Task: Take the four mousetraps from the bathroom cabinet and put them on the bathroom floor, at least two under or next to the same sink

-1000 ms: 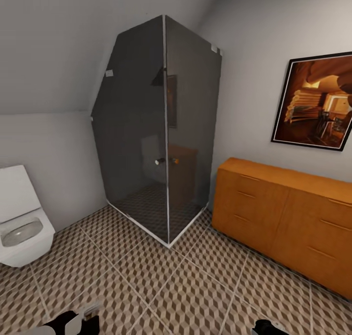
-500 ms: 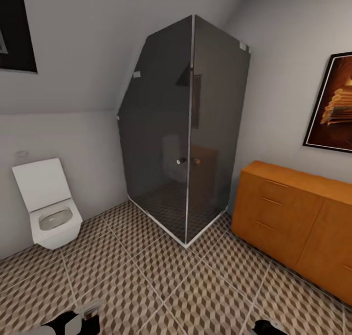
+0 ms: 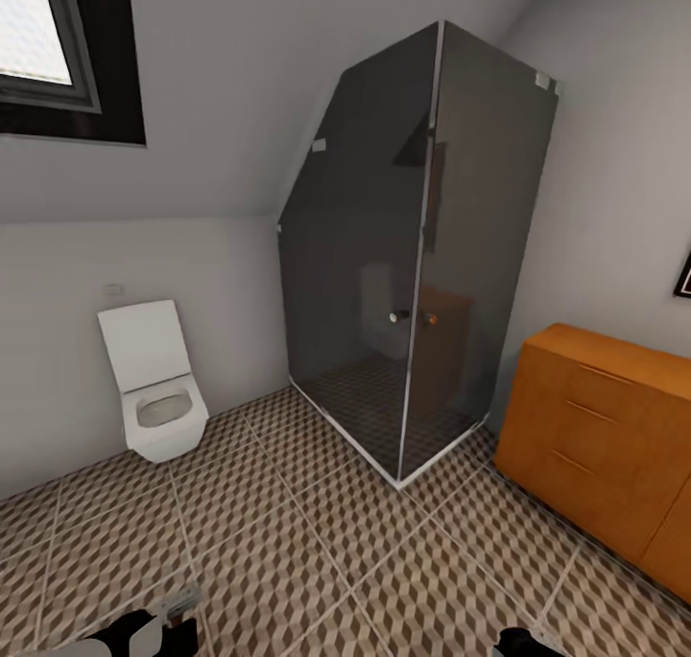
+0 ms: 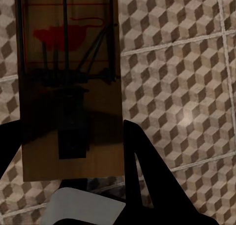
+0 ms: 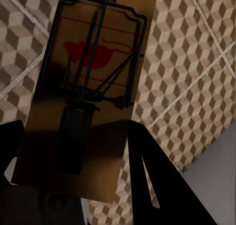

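In the left wrist view a tan wooden mousetrap (image 4: 69,82) with dark wire parts and a red mouse print sits between the dark fingers (image 4: 147,176) of my left gripper (image 4: 69,131), which is shut on it above the cube-patterned bathroom floor (image 4: 182,87). My right gripper (image 5: 73,131) is shut on a second mousetrap (image 5: 91,82) the same way. Both grippers, left (image 3: 144,633) and right (image 3: 523,643), hang low at the head view's bottom edge. The orange-brown cabinet (image 3: 605,436) stands at the right wall, its drawer fronts closed. The sink is out of view.
A dark glass shower enclosure (image 3: 422,254) fills the corner ahead, beside the cabinet. A white wall-hung toilet (image 3: 158,388) is at the left under a sloped ceiling, with a window (image 3: 58,43) above. Tiled floor (image 3: 317,542) stretches between them.
The head camera has turned left: the shower and cabinet slid right in the picture, the framed picture has nearly left it, and the toilet and window came in. Both grippers look unchanged.
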